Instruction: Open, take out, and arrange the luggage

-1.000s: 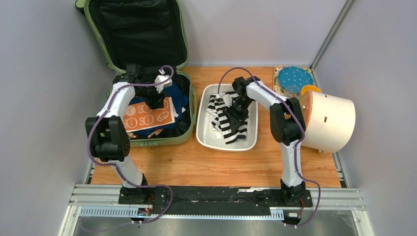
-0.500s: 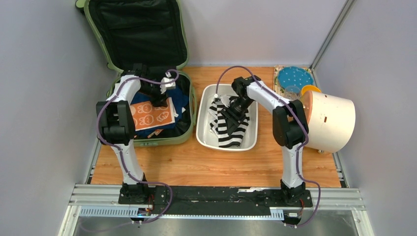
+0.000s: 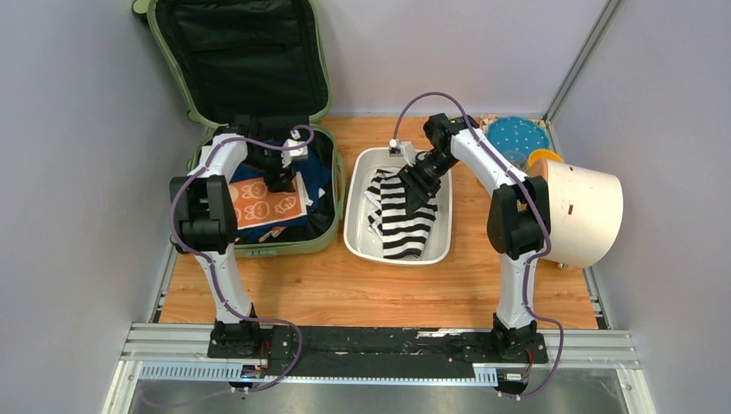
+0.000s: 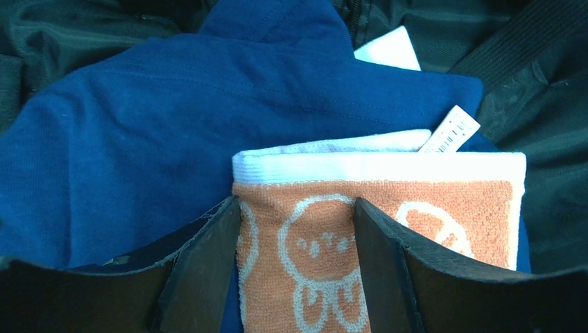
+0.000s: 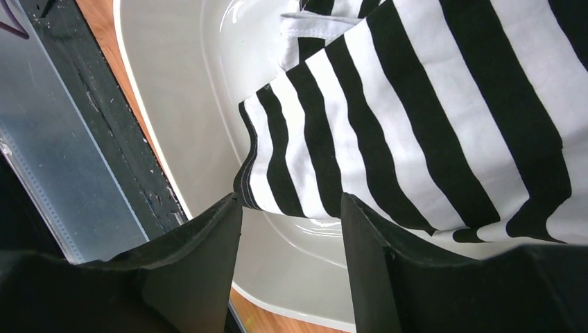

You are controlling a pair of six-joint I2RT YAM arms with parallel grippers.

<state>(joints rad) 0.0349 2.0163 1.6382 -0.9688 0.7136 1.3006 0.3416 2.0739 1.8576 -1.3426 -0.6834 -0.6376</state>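
I see the luggage (image 3: 241, 60) open at the far left of the table (image 3: 388, 293), lid against the wall (image 3: 414, 52), its top corner cut off. My left gripper (image 4: 297, 270) hangs inside, jaws parted over an orange towel (image 4: 374, 243) on blue cloth (image 4: 139, 152); from above, the left arm (image 3: 211, 168) covers part of the contents. My right gripper (image 5: 291, 263), released, hovers over the striped garment (image 5: 430, 104) in the white tub (image 5: 173, 104).

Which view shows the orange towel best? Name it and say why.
Left wrist: the orange towel lies close up, its white hem, cartoon faces and tag sharp, though the fingers hide its lower corners. The top view shows it small in the suitcase, partly under the left arm. The right wrist view misses it.
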